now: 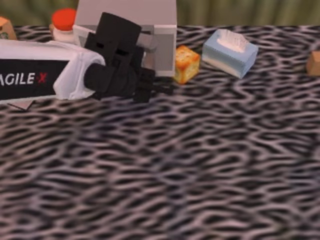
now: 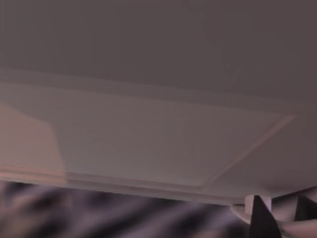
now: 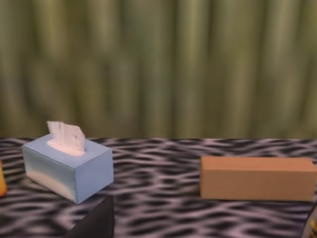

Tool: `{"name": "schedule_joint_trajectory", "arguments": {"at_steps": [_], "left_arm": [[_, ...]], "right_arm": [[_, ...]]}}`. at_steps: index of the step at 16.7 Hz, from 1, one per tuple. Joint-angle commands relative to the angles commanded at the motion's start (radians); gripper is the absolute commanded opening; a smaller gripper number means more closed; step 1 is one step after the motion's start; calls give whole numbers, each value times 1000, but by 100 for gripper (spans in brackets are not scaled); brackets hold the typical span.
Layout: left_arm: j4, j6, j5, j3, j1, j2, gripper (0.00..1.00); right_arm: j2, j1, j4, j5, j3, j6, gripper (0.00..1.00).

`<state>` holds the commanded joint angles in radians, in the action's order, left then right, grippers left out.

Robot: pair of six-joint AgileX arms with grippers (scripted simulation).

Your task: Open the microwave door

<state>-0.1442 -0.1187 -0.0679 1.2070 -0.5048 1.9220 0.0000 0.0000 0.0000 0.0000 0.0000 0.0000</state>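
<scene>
The light grey microwave (image 1: pixel 150 15) stands at the back left of the table. My left arm reaches across its front, so in the top view the microwave door is hidden behind it. The black left gripper (image 1: pixel 145 87) sits at the front right corner. In the left wrist view the microwave door (image 2: pixel 148 139), with its framed window, fills the picture. The left gripper (image 2: pixel 282 218) is narrowed on the pale door handle (image 2: pixel 257 201) at the door's edge. My right arm is outside the top view. One dark finger (image 3: pixel 96 223) shows in its wrist view, with nothing held.
An orange cube (image 1: pixel 186 63) sits just right of the microwave. A pale blue tissue box (image 1: pixel 230 52) (image 3: pixel 67 166) comes after it, then a brown box (image 1: pixel 315 62) (image 3: pixel 257 177) at the right edge. A red-capped jar (image 1: pixel 64 22) stands left of the microwave. A green curtain hangs behind.
</scene>
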Motion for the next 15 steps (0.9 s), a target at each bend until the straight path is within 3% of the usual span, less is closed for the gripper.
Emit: {"name": "schedule_joint_trajectory", "arguments": {"at_steps": [15], "left_arm": [[0,-3,10,1,-7,0,0]], "right_arm": [[0,0,0,0,0,0,100]]}}
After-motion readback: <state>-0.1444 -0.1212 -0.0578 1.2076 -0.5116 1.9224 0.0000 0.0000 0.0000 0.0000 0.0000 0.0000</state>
